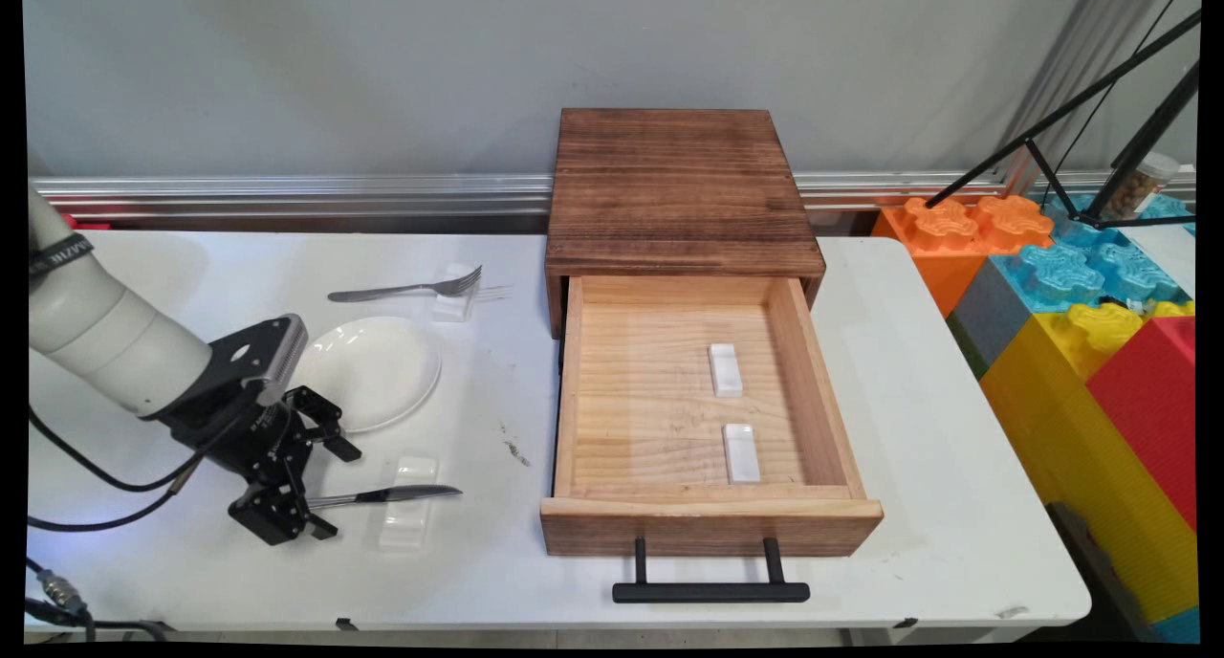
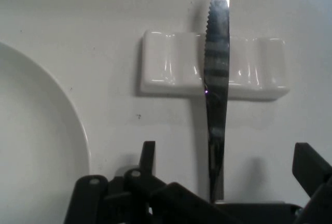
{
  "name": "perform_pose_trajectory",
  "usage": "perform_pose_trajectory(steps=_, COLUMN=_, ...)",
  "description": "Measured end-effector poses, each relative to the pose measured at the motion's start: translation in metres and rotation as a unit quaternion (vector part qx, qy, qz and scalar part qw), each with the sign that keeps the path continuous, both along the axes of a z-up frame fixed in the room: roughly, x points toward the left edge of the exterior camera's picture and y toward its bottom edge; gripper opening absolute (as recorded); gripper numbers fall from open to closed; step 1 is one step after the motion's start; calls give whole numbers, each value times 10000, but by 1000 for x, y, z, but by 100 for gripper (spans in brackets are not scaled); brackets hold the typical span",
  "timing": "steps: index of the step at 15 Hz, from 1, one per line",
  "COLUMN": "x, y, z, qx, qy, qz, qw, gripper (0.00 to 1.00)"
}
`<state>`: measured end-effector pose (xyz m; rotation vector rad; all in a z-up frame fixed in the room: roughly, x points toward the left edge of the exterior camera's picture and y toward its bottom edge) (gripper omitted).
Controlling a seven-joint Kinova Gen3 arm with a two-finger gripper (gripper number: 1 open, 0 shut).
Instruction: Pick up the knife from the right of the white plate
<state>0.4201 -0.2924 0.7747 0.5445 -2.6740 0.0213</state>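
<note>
While the wooden drawer (image 1: 708, 400) stands pulled out at the middle of the white table (image 1: 937, 467), the black two-finger gripper (image 1: 292, 481) sits low at the table's near-left, its fingers spread to either side of the handle end of a table knife (image 1: 382, 494). In the hand view the fingers (image 2: 311, 167) stand apart from the metal with table showing between, so the gripper is open and holds nothing. The knife (image 2: 217, 84) lies flat, its serrated blade across a small white ceramic rest (image 1: 405, 515) and its tip pointing toward the drawer; the handle passes between the fingers. Just beyond the gripper lies a white plate (image 1: 378, 371), and farther back a fork (image 1: 406, 288) is propped on a second white rest (image 1: 455, 296). Two more white rests (image 1: 726, 369) lie inside the drawer, one behind the other. The drawer slides from a dark wooden cabinet (image 1: 677, 189) and carries a black bar handle (image 1: 710, 591) at its front. Large coloured plastic blocks (image 1: 1081, 323) stand off the table's right end. By the look of it, the knife is light, stiff and smooth polished steel, likely to slip or pivot in a loose pinch; the handle, raised slightly off the table by the rest, appears the sound place to take it, across its narrow sides.
</note>
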Motion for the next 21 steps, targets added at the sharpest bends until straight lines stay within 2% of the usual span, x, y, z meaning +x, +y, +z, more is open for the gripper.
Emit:
perform_pose_trajectory(steps=17, x=-9, y=-4, z=-18, qx=-120, qy=-35, qz=-75, qw=9999, gripper=100)
perform_pose_trajectory(steps=18, x=-9, y=-4, z=-19, qx=-122, qy=-36, qz=-86, qw=9999, gripper=0)
perform_pose_trajectory(steps=21, x=-9, y=-4, z=-20, qx=-118, qy=-43, qz=-109, qw=9999, gripper=0)
